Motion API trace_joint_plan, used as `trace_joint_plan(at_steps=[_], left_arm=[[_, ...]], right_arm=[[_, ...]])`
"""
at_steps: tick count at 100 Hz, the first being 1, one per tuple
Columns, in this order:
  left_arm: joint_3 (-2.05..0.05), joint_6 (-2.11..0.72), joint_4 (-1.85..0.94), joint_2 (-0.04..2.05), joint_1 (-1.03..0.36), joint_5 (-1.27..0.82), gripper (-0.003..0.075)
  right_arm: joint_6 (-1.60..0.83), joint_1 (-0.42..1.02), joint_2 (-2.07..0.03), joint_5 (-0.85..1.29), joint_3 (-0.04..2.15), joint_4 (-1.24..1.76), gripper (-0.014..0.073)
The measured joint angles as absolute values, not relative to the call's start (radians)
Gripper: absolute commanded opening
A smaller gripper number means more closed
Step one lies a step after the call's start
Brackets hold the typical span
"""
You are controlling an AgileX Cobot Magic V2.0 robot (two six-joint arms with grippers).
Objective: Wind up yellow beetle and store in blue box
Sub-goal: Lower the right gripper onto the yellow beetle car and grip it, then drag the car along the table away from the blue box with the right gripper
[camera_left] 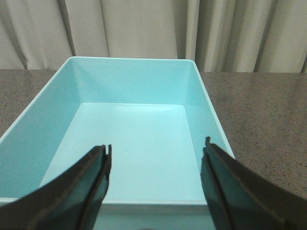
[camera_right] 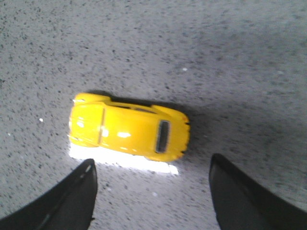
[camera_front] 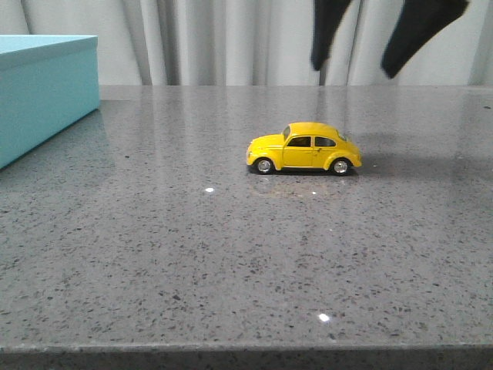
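Yellow beetle [camera_front: 304, 148] on all four wheels out on the speckled grey bench [camera_front: 231, 254], right of centre, side-on to the front camera, nose towards the blue box [camera_front: 46, 92]. Nothing touching it. Right claw [camera_right: 151, 191] directly overhead, spread wide, empty, dark fingers [camera_front: 327, 35] hanging well above the roof in the front view; from the wrist camera, car just beyond the fingertips, long axis running across the gap. Looks like the approach before the first grasp, with winding and storing both not yet done. Next move, at a guess: down and slightly forward to straddle the body, then a close on the glossy shell, slippery enough to call for a square, centred grip. Whether that grip should span length or flanks, hard to say from here. Blue box well apart at the far left edge of the bench, open-topped, nothing inside. Left claw [camera_left: 156, 165] poised over its near wall, likewise open and holding nothing. No brand, label or readable writing anywhere on car or box.
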State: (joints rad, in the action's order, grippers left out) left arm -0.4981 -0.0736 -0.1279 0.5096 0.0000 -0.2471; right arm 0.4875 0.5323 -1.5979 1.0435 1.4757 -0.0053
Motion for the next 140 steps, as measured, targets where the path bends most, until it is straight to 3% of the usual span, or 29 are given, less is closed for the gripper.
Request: trace_joint_plan(at_steps=[59,140], left_arm=[[-0.498,-0.074,-0.128,0.51,0.0,-0.247,0.0409],[-0.498,-0.074,-0.128,0.51,0.0,-0.247,0.0409]], right_arm=[[0.67,0.577,-1.755,1.065,1.54,-0.015,0.051],[0.681,0.577,-1.797,1.079,1.552,-0.019,0.051]])
